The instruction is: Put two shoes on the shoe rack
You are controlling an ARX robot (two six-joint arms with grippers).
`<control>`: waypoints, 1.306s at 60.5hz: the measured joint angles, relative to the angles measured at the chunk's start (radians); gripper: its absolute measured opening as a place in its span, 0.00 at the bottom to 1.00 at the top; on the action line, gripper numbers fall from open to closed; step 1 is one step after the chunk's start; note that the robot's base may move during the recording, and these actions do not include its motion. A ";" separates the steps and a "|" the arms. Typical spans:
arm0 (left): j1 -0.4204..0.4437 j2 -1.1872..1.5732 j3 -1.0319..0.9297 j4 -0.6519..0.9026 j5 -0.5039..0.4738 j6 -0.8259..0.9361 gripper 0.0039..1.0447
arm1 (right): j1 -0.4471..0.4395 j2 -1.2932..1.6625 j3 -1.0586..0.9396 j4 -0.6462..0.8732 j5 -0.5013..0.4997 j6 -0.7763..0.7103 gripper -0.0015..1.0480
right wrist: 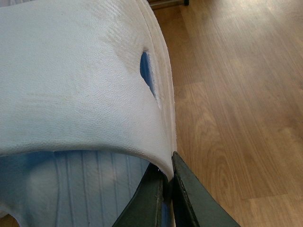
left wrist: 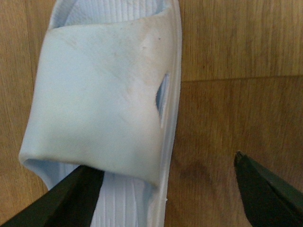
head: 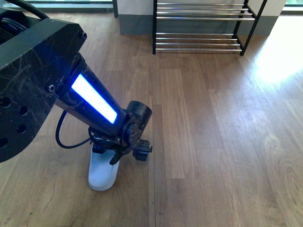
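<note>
Pale-blue slipper [head: 102, 175] lies lengthwise away from the robot, parted left jaws above; right jaws clamp another slipper [right wrist: 71, 71].

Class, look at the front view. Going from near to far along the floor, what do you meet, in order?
Slipper, with the left tool over it → bare floor → shoe rack.

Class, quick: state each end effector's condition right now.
Left end effector: open over a pale slipper, holding nothing.
Right end effector: shut on the second slipper, at its strap.
</note>
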 joint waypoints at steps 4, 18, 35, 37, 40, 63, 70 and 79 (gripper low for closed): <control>-0.003 0.007 0.018 0.000 0.000 -0.020 0.67 | 0.000 0.000 0.000 0.000 0.000 0.000 0.02; -0.006 0.026 0.035 0.008 0.004 -0.083 0.29 | 0.000 0.000 0.000 0.000 0.000 0.000 0.02; 0.002 0.024 0.005 0.044 0.007 -0.116 0.01 | 0.000 0.000 0.000 0.000 0.000 0.000 0.02; 0.002 0.023 0.001 0.047 0.006 -0.119 0.01 | 0.000 0.000 0.000 0.000 0.000 0.000 0.02; 0.003 0.018 -0.011 0.056 0.009 -0.119 0.01 | 0.000 0.000 0.000 0.000 0.000 0.000 0.02; 0.009 -0.087 -0.156 0.105 0.016 -0.072 0.01 | 0.000 0.000 0.000 0.000 0.000 0.000 0.02; 0.003 -0.179 -0.251 0.174 -0.013 -0.021 0.01 | 0.000 0.000 0.000 0.000 0.000 0.000 0.02; 0.000 -0.321 -0.380 0.237 -0.030 0.024 0.01 | 0.000 0.000 0.000 0.000 0.000 0.000 0.02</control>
